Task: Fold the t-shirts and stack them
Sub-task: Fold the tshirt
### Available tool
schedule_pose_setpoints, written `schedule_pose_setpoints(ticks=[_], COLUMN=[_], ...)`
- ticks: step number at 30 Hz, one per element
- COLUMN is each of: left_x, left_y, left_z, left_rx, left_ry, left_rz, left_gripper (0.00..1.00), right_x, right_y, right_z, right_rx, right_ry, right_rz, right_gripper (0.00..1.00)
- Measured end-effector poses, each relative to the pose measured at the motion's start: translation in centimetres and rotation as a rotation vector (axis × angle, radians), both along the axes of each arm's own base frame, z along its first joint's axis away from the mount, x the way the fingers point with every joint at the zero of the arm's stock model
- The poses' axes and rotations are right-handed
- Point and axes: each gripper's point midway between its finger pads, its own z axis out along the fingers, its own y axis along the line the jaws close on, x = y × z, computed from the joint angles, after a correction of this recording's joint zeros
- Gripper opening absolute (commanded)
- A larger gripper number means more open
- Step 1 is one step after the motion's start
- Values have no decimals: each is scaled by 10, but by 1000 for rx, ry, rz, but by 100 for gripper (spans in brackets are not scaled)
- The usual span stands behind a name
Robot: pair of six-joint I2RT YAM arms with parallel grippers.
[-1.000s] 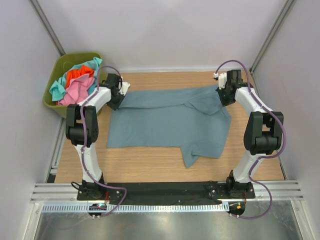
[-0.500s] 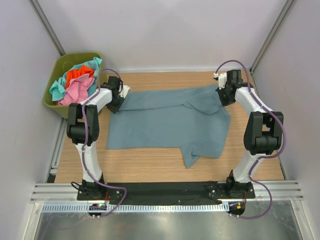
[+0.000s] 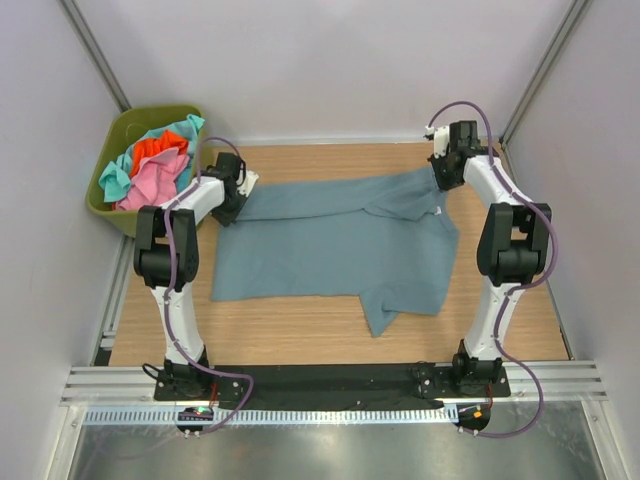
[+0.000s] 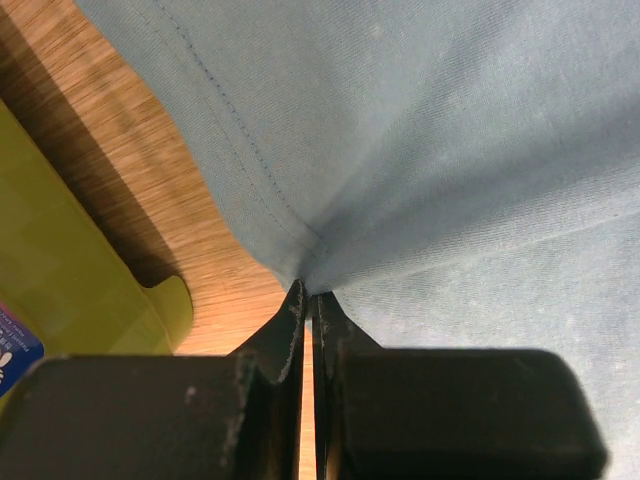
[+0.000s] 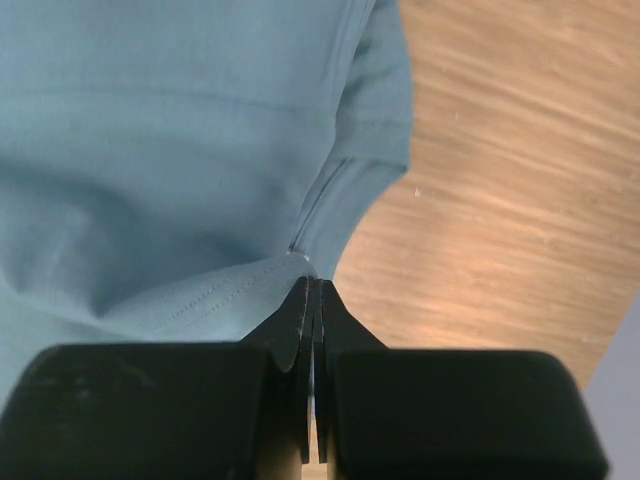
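Observation:
The slate-blue t-shirt (image 3: pixel 335 240) lies spread across the wooden table, its far edge pulled taut between both grippers. My left gripper (image 3: pixel 236 196) is shut on the shirt's far left corner; in the left wrist view the cloth (image 4: pixel 400 150) puckers into the closed tips (image 4: pixel 309 297). My right gripper (image 3: pixel 440 180) is shut on the far right corner; the right wrist view shows a stitched hem (image 5: pixel 200 300) pinched at the tips (image 5: pixel 313 287). Pink (image 3: pixel 152 184), orange-red (image 3: pixel 160 150) and turquoise (image 3: pixel 185 128) shirts sit in the bin.
The olive-green bin (image 3: pixel 115 135) stands at the far left corner, close to my left gripper; its rim shows in the left wrist view (image 4: pixel 70 290). Bare wood (image 3: pixel 300 330) lies in front of the shirt. White walls enclose the table.
My right gripper has moved a little toward the far edge with the shirt corner, drawing the right side up. My left gripper has barely moved and holds its corner.

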Motion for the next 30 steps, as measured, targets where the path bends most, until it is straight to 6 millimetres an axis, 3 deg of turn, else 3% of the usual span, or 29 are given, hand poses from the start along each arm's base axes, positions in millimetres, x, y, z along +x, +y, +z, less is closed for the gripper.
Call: schedule_pose_setpoints(ticks=[5, 15, 30], left_x=[0, -2, -2], left_y=[0, -3, -3], left_z=[0, -5, -5], left_rx=[9, 29, 44], left_ry=[2, 12, 13], left_rz=[-1, -8, -12], left_gripper=[0, 0, 0], right_x=[25, 45, 75], right_y=[3, 24, 8], right_z=[-9, -38, -12], right_rx=[8, -14, -98], right_ry=[-15, 6, -107], right_rz=[-3, 26, -29], right_gripper=[1, 1, 1])
